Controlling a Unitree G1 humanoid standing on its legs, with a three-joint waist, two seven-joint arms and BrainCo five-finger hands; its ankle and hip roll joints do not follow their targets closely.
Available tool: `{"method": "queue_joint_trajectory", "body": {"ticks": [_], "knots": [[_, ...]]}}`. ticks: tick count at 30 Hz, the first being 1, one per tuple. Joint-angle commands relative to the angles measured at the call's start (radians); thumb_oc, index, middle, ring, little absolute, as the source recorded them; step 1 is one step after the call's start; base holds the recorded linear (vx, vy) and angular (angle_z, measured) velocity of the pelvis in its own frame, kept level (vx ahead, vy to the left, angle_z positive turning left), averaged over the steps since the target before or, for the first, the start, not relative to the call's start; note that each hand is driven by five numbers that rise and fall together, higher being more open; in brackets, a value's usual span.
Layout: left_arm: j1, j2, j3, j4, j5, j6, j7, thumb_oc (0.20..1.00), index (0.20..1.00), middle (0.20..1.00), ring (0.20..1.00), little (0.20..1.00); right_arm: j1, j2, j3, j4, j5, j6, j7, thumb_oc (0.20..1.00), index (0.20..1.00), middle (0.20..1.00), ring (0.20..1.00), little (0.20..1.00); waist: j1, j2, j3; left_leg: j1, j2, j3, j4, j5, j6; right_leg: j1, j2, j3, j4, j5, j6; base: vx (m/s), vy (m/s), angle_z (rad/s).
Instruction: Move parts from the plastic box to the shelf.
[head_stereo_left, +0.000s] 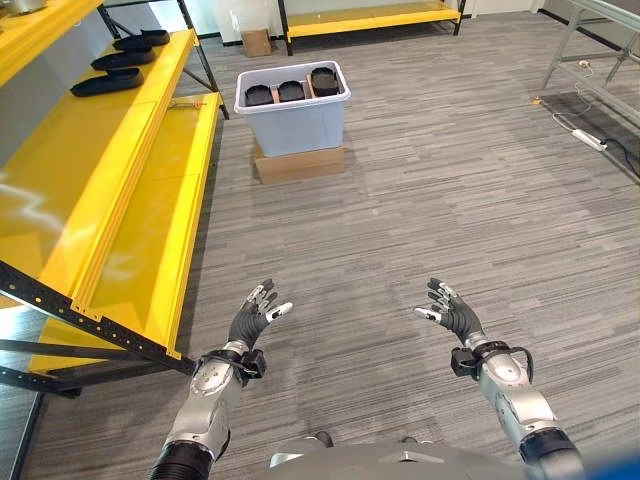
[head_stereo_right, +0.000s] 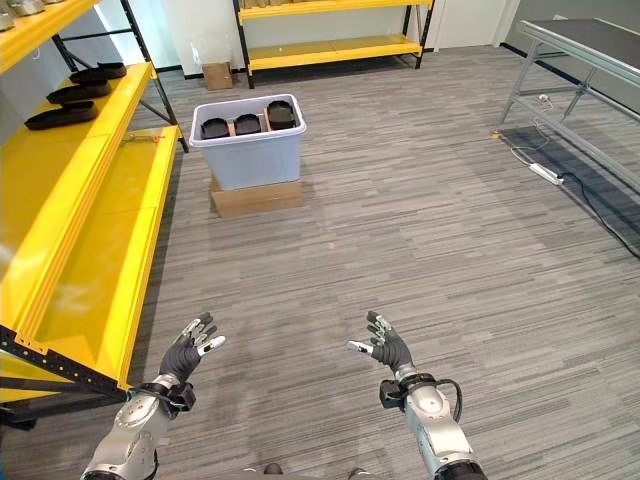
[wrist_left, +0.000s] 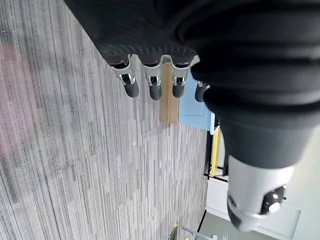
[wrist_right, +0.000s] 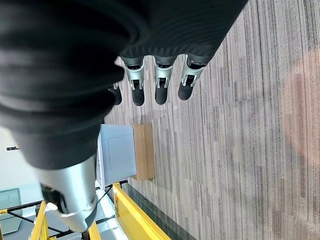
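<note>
On cardboard base: plastic box (head_stereo_left: 293, 124) w/ black parts (head_stereo_left: 291, 90) | left hand (head_stereo_left: 252, 318) & right hand (head_stereo_left: 452, 312) splayed, empty

Plastic box (head_stereo_left: 292, 120): upper centre of the frame, on a cardboard base (head_stereo_left: 299, 163) on the floor, holding three parts (head_stereo_left: 291, 90) in a row. Shelf (head_stereo_left: 110, 190): left edge, three parts (head_stereo_left: 107, 82) at its far end. Left hand (head_stereo_left: 255, 315) and right hand (head_stereo_left: 450, 311): lower centre, apart, over floor.

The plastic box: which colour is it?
The plastic box is pale blue-grey, clearest in the left eye view.
</note>
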Motion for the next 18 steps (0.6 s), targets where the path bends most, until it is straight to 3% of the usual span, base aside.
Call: {"method": "queue_joint_trajectory", "body": {"ticks": [1,18], "knots": [[-0.054,0.007,0.013,-0.016,-0.021,-0.030,-0.030,1.000,1.000,1.000,1.000,1.000,-0.050,0.002,-0.004,-0.035,-0.019,-0.053,-0.011,1.000,1.000,1.000,1.000,1.000,0.018,-0.019,0.008,0.004,0.057,0.005,0.024,-0.023,-0.083,0.001,-0.076,-0.056,0.047,0.006,0.089,0.00,0.000,0.00],[-0.038,0.002,0.019,-0.027,-0.060,-0.019,-0.027,1.000,1.000,1.000,1.000,1.000,-0.035,0.021,-0.022,-0.037,0.074,-0.034,0.019,1.000,1.000,1.000,1.000,1.000,0.015,-0.014,0.012,0.000,0.055,0.005,0.030,-0.026,-0.078,-0.003,-0.079,-0.058,0.057,0.001,0.088,0.00,0.000,0.00]]}}
